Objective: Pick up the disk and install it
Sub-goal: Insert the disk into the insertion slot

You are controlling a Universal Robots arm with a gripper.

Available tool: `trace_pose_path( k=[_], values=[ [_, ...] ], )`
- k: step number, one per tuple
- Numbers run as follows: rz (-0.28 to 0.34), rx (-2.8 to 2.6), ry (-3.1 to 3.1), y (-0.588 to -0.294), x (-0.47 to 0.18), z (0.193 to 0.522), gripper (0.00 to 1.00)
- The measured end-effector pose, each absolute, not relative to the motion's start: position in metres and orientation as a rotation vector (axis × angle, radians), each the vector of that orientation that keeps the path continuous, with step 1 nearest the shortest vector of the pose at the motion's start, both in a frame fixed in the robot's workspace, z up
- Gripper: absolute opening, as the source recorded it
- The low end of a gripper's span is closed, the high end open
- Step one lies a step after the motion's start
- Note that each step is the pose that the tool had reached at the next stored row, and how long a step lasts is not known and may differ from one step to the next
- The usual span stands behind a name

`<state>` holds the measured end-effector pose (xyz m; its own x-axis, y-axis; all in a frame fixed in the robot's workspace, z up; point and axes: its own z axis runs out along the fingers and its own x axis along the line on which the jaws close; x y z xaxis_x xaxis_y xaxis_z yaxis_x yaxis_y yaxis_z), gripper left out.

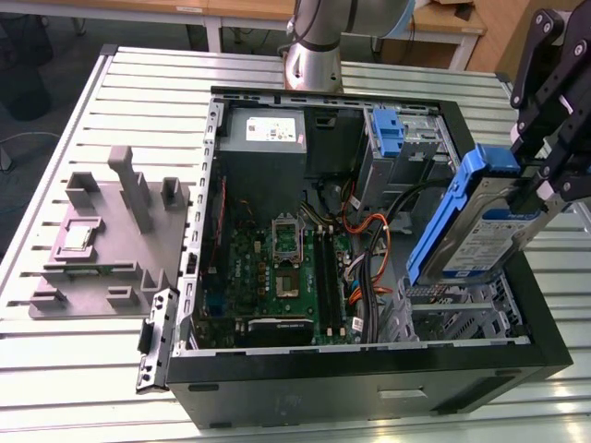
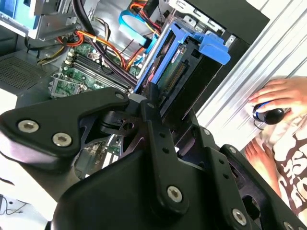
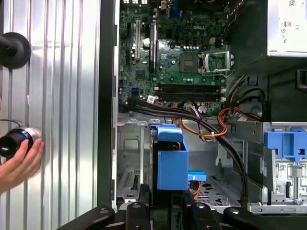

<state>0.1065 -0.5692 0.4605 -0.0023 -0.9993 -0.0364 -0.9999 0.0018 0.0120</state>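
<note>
The end effector (image 1: 537, 189), at the exterior view's right, grips the disk (image 1: 476, 235) by its upper end, long axis slanting down into the computer case (image 1: 369, 374).

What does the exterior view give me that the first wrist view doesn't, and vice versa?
Exterior view: the gripper shut on the disk, tilted over the open case, and a grey fixture on the table at the exterior view's left. First wrist view: a person's hand over the table beside the case. Both: the motherboard and the disk's blue rail.
</note>
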Motion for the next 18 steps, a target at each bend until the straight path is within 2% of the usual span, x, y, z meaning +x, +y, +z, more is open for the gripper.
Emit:
trace_pose_path(
  k=[18],
  values=[
    [0.053, -2.203, 2.216, -0.5743, 0.1081, 0.4539, 0.35]
  ],
)
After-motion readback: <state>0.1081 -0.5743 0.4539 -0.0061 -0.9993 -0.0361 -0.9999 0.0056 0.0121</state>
